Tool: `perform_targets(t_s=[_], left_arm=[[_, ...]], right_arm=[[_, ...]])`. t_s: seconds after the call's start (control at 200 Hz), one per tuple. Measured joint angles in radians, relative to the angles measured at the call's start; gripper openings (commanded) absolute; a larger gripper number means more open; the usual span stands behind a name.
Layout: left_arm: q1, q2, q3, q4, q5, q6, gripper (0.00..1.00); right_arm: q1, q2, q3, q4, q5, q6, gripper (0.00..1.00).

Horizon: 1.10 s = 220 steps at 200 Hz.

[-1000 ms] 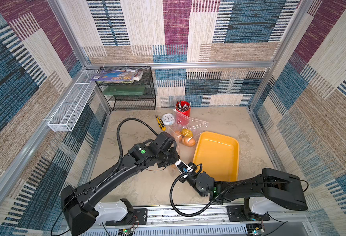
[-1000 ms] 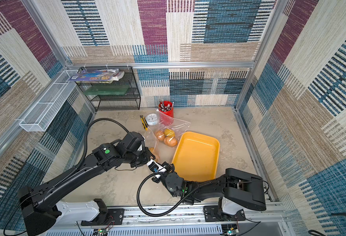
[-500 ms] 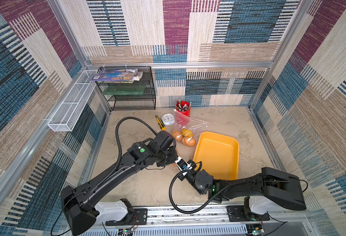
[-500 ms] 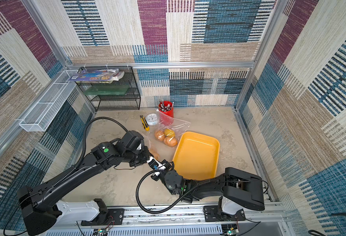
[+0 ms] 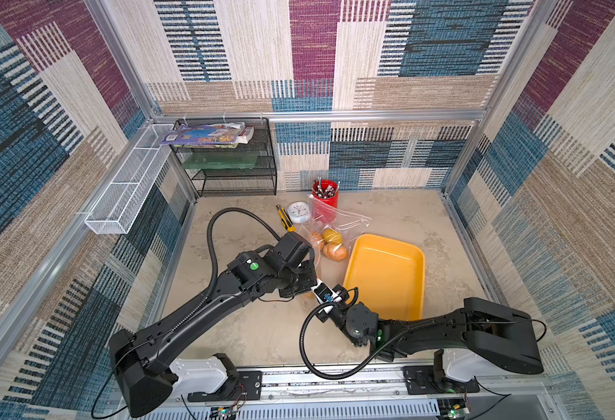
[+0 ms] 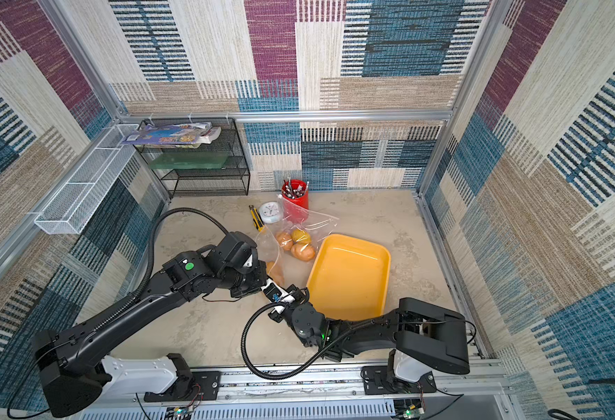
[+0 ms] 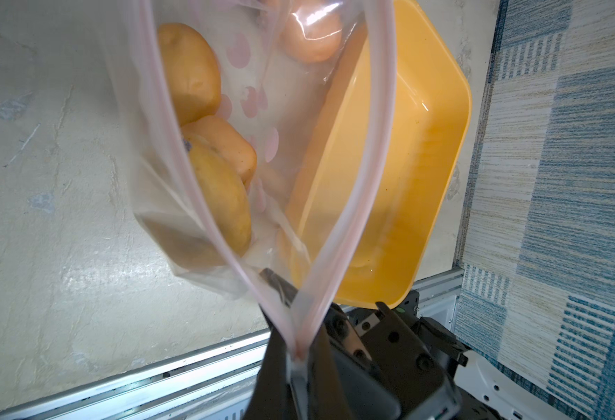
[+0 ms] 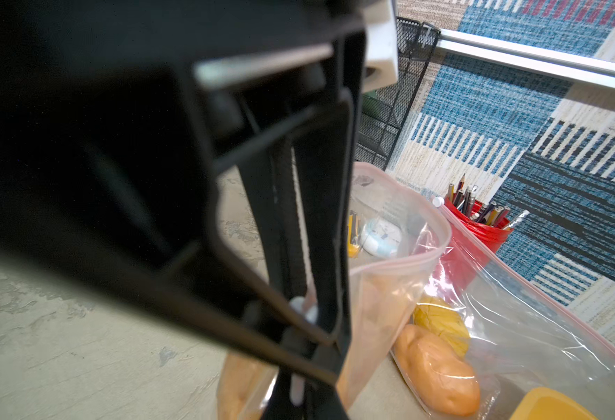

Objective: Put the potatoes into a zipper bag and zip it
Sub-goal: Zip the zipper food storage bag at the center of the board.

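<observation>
Left claw [image 7: 298, 363] is clamped on the end of the zipper bag's [image 7: 291, 120] open mouth, right claw [image 5: 322, 292] closed just beside it. Potatoes [image 7: 222, 196] lie inside the bag, beside the yellow tray [image 7: 426, 145].

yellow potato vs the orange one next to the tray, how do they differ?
Colour: the yellow potato is yellow, the orange potato tan-orange.
Shape: the yellow potato looks rounder, the orange potato a longer oval.
Skin: in the right wrist view the yellow potato looks creased, the orange potato smoother.
Place: the orange potato lies nearer the yellow tray than the yellow potato.
Both lie side by side inside the clear zipper bag.
</observation>
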Motion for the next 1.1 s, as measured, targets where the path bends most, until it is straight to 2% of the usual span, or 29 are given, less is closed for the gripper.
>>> perform_targets(t_s=[0.556, 1.102], left_arm=[[0.073, 0.027, 0.016, -0.027, 0.037, 0.061, 0.00], [0.245, 0.053, 0.060, -0.026, 0.042, 0.139, 0.00]], right_arm=[[0.048, -0.055, -0.047, -0.015, 0.014, -0.004, 0.00], [0.106, -0.134, -0.089, -0.023, 0.004, 0.002, 0.00]])
